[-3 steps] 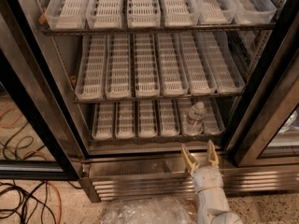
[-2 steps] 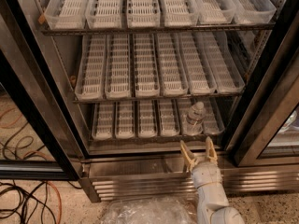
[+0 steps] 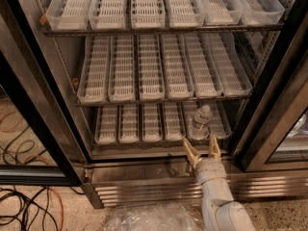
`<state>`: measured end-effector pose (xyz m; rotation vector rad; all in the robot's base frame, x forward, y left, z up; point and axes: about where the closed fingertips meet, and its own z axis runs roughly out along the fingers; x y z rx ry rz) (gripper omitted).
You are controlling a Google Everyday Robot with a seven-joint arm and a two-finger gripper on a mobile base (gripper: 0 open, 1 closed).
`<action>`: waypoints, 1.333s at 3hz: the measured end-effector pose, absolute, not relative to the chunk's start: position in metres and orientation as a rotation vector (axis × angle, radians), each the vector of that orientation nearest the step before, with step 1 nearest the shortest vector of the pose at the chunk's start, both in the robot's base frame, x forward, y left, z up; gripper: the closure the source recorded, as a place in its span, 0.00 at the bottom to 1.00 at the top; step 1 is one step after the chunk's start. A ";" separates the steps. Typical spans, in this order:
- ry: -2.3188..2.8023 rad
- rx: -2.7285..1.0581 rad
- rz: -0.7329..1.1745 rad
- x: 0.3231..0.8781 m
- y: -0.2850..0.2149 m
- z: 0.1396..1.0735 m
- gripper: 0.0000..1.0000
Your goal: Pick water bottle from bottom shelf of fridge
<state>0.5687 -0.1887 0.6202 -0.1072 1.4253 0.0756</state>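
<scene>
The water bottle, clear with a white cap, stands upright in the fifth lane tray from the left, at the front of the bottom shelf. The fridge stands open, with three racks of white slotted trays. My gripper is open, its two tan fingers spread. It sits just in front of and below the bottle, over the fridge's lower sill, and is not touching the bottle. The white arm comes up from the bottom right.
The middle shelf and top shelf hold bare white trays. A louvred base grille runs under the sill. Crumpled clear plastic lies on the floor. Cables lie at bottom left. Black door frames stand at both sides.
My gripper has moved slightly up and forward toward the bottom shelf and the bottle. Its fingers stay spread. The bottle has not moved.
</scene>
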 end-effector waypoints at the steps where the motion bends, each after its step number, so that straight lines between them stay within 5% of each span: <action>1: 1.424 -0.104 0.085 0.583 -0.187 0.624 0.34; 4: 1.431 -0.041 0.128 0.622 -0.193 0.629 0.33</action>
